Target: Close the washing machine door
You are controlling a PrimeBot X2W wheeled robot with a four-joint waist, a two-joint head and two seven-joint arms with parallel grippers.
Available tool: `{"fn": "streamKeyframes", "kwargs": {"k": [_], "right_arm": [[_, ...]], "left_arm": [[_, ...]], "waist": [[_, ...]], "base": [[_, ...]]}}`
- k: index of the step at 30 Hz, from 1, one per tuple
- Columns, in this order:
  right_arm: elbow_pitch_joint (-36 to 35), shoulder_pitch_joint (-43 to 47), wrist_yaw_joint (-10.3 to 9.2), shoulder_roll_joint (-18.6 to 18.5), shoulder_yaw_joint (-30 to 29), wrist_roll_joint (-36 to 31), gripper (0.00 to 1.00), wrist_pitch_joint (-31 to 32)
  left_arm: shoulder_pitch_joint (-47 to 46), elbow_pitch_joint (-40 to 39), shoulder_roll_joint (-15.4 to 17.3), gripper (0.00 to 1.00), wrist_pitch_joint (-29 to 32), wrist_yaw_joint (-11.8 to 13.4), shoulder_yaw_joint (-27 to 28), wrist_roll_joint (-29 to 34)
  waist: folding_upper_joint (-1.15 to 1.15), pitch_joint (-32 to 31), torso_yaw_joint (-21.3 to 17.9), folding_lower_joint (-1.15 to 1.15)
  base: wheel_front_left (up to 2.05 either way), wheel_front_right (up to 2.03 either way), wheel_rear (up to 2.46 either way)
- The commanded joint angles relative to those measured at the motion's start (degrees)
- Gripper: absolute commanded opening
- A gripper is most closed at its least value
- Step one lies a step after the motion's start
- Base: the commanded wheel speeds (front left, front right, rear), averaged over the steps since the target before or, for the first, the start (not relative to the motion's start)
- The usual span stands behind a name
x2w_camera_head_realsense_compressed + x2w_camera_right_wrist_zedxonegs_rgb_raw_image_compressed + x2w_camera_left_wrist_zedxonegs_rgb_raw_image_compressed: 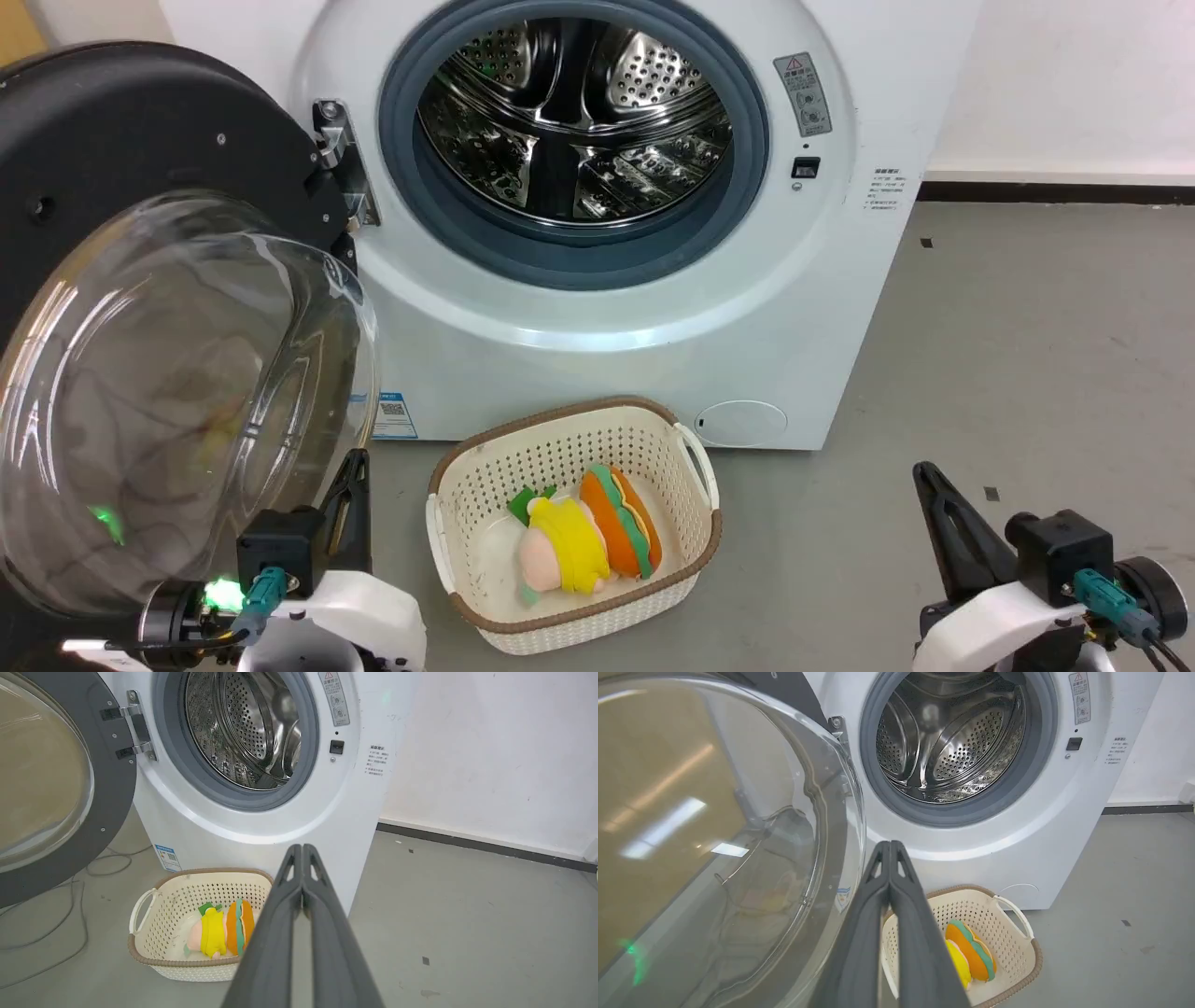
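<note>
The washing machine (840,308) stands ahead with its round grey-gasketed opening and steel drum (574,117) exposed. The washing machine door (140,149) hangs wide open at the left on its metal hinge (341,159), black rim behind and clear glass bowl (177,401) bulging toward me. My left gripper (353,462) is shut, low beside the glass bowl's right edge; in the left wrist view its fingertips (889,845) meet just right of the glass (714,835). My right gripper (926,471) is shut over the floor at the lower right, apart from the machine (345,812).
A cream perforated basket (448,532) with plush food toys (588,541) sits on the grey floor in front of the machine, between my arms. Cables (70,905) lie on the floor under the door (107,807). A white wall (1074,84) runs at the right.
</note>
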Motion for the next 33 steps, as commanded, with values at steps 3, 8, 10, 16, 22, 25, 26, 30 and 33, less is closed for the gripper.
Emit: {"fn": "streamKeyframes", "kwargs": {"k": [3, 8, 10, 16, 22, 25, 26, 30, 33], "right_arm": [[-0.3, -0.7, 0.03, 0.3, 0.0, -0.4, 0.00, 0.0], [-0.3, -0.7, 0.03, 0.3, 0.0, -0.4, 0.00, 0.0], [-0.3, -0.7, 0.03, 0.3, 0.0, -0.4, 0.00, 0.0], [-0.3, -0.7, 0.03, 0.3, 0.0, -0.4, 0.00, 0.0], [0.1, 0.0, -0.01, 0.0, -0.1, 0.2, 1.00, -0.1], [0.1, 0.1, -0.01, 0.0, -0.5, 0.7, 1.00, -0.5], [0.1, 0.1, -0.01, 0.0, -0.6, 0.9, 1.00, -0.6], [0.0, 0.2, -0.01, 0.0, -1.0, 1.7, 1.00, -1.1], [-0.1, 0.3, -0.01, 0.0, -1.3, 2.3, 1.00, -1.4]], "left_arm": [[0.6, -0.2, 0.0, 0.00, 0.0, -0.2, 0.1, 0.2], [0.6, -0.2, 0.0, 0.00, 0.0, -0.2, 0.1, 0.2], [0.6, -0.2, 0.0, 0.00, 0.0, -0.2, 0.1, 0.2], [0.6, -0.2, 0.0, 0.00, 0.0, -0.2, 0.1, 0.2], [0.0, 0.1, 0.0, 1.00, -0.1, 0.2, -0.1, -0.1], [0.0, 0.1, 0.0, 1.00, -0.5, 0.5, -0.3, -0.2], [0.0, 0.2, 0.0, 1.00, -0.6, 0.7, -0.4, -0.2], [-0.1, 0.2, 0.0, 1.00, -1.1, 1.2, -0.7, -0.4], [-0.1, 0.2, 0.0, 1.00, -1.4, 1.6, -0.9, -0.4]], "waist": [[0.00, 0.0, 0.0, 0.00], [0.00, 0.0, 0.0, 0.00], [0.00, 0.0, 0.0, 0.00], [0.00, 0.0, 0.0, 0.00], [0.00, 0.0, 0.0, 0.00], [0.00, 0.0, 0.0, 0.00], [0.00, 0.1, 0.0, 0.00], [0.00, 0.1, 0.0, 0.00], [0.00, 0.1, 0.0, 0.00]], "base": [[0.00, 0.00, 0.00], [0.00, 0.00, 0.00], [0.00, 0.00, 0.00], [0.00, 0.00, 0.00], [0.00, 0.00, 0.00], [0.00, 0.00, 0.00], [0.00, 0.00, 0.00], [0.00, 0.00, 0.00], [0.00, 0.00, 0.00]]}}
